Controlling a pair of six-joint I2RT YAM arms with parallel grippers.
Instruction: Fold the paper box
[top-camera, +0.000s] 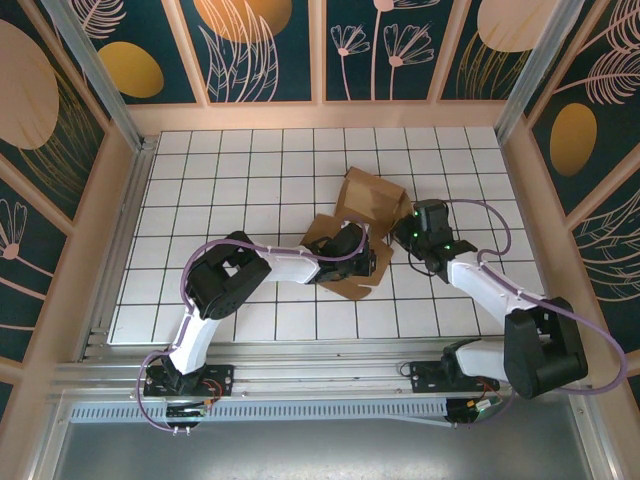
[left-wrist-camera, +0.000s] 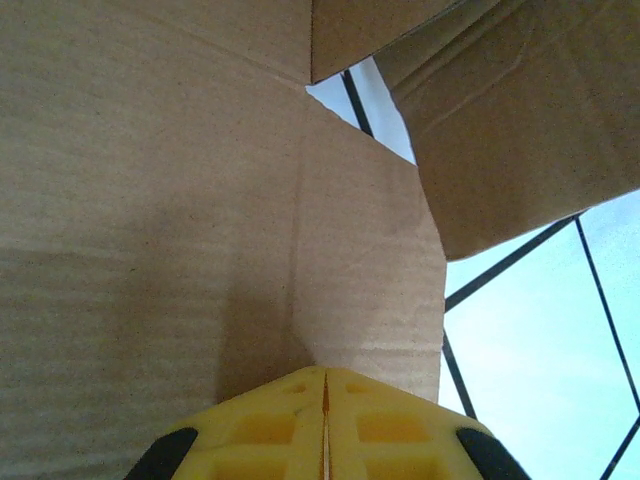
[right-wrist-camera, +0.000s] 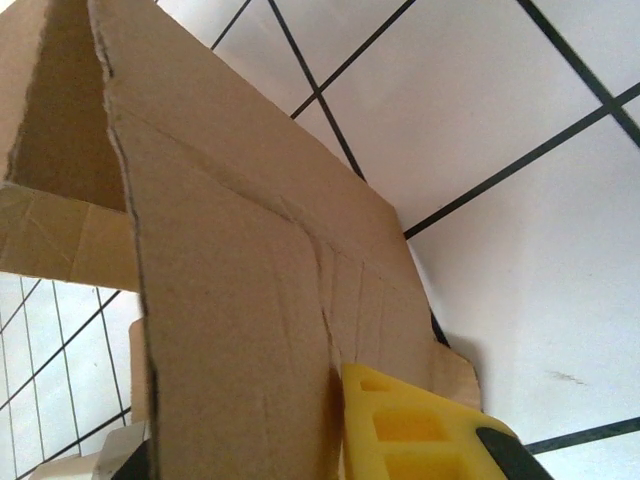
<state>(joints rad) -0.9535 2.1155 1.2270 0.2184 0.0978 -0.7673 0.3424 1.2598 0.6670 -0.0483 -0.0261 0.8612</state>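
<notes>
Since the half-folded paper box (top-camera: 368, 205) sits near the middle of the gridded table (top-camera: 250, 170), between the two arms, the next fold depends on which gripper is at which end. From above, the cardboard runs diagonally. Its loose flat flaps lie at the near-left end and a raised, pocket-like section stands at the far-right end.

The left gripper (left-wrist-camera: 325, 405) reaches in from the left over the low flaps. Its yellow fingers are pressed together with only a hairline seam between them, right where a crease in the sheet meets their tips. I cannot tell whether they pinch that crease or only rest against it.

The right gripper (right-wrist-camera: 240, 440) is at the box's right side. It is nearly closed on a creased panel that rises edge-on between its fingers, so it has hold of the cardboard.

I judge that the right arm is nearer the standing part and steadies it. The flaps still to be turned up lie toward the left arm, so they would be lifted toward the right.
</notes>
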